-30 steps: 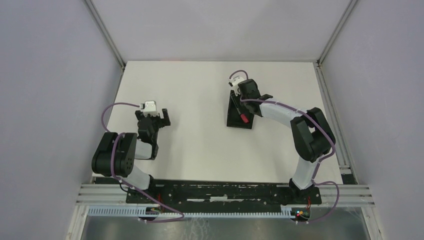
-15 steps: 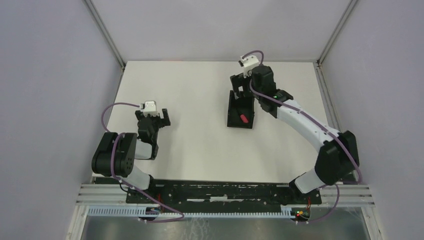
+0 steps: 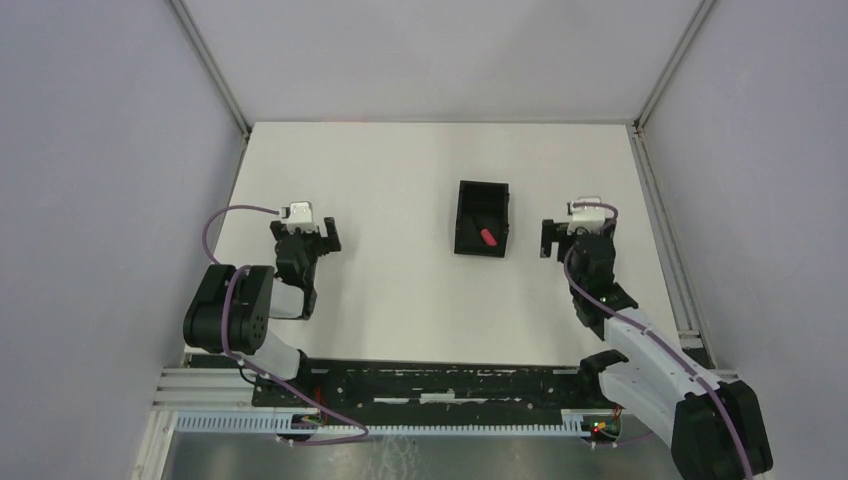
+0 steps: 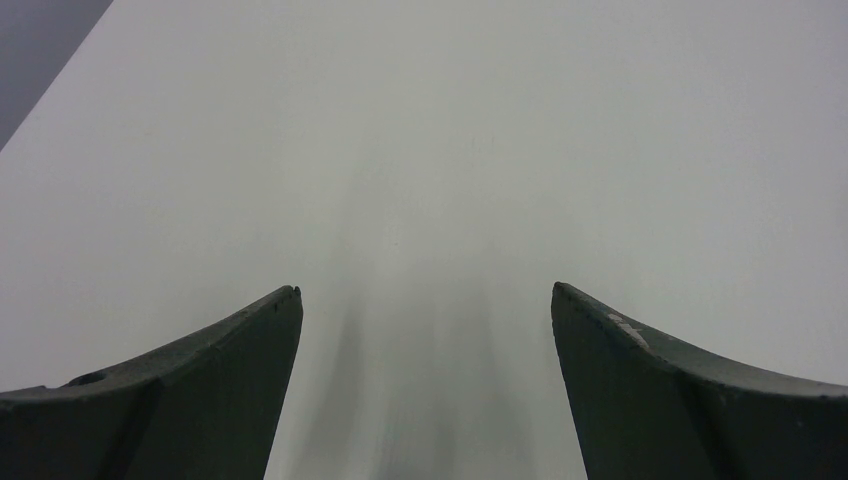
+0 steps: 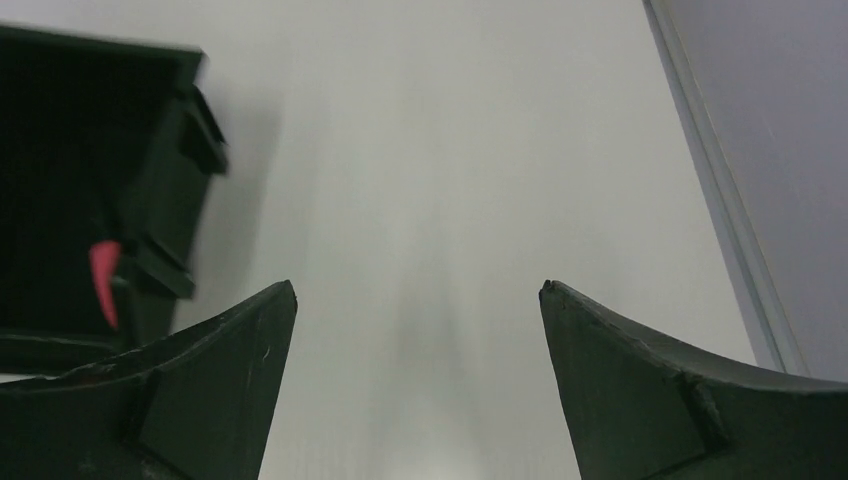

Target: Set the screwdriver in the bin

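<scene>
- Since a second ago, the right arm has pulled back from over the bin (image 3: 483, 184) toward its own base, and the right hand (image 3: 577, 232) now sits beside the bin, on its right and apart from it.
- The screwdriver (image 3: 488, 237) lies inside the bin, its red handle showing near the closer end. The thin shaft is lost against the black plastic.
- The right hand is released: the wrist view shows its fingers spread wide with only bare worktop (image 3: 400, 290) between them.
- The left hand (image 3: 307, 230) is also spread wide and empty, and it has not shifted from its spot well to the left.
- The task looks done, and only the retreat seems left.
- The risk is a knock. The right hand is raised higher than the bin's side wall, but a careless swing down and leftward could shove or tip the bin and spill the screwdriver.
</scene>
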Controlling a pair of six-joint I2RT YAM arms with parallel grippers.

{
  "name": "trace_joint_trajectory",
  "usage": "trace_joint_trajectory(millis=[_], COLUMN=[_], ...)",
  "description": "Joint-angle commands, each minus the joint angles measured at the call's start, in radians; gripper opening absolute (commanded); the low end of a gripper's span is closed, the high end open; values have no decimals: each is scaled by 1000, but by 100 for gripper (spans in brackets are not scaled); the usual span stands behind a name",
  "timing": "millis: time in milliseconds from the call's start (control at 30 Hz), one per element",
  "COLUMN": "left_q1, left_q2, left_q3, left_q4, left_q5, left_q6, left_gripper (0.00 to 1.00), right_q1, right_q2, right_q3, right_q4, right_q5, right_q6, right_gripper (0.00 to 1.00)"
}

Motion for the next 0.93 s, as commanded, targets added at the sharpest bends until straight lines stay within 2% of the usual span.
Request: trace_joint_trajectory(millis=[0, 233, 900], left_q1=[3, 3, 3], left_q2=[-18, -19, -17], left_q3=[3, 2, 6], left_q4=[29, 28, 24], left_q5=[8, 8, 6], left_q6=[-15, -15, -17], left_gripper=[100, 100, 100], right_q1=[-32, -40, -40], right_q2=[-84, -90, -61], right_q3=[-184, -344, -405], right_q4=[186, 307, 394], right_q5=[156, 173, 167], right_q6=[66, 96, 74], right_gripper=[98, 98, 98])
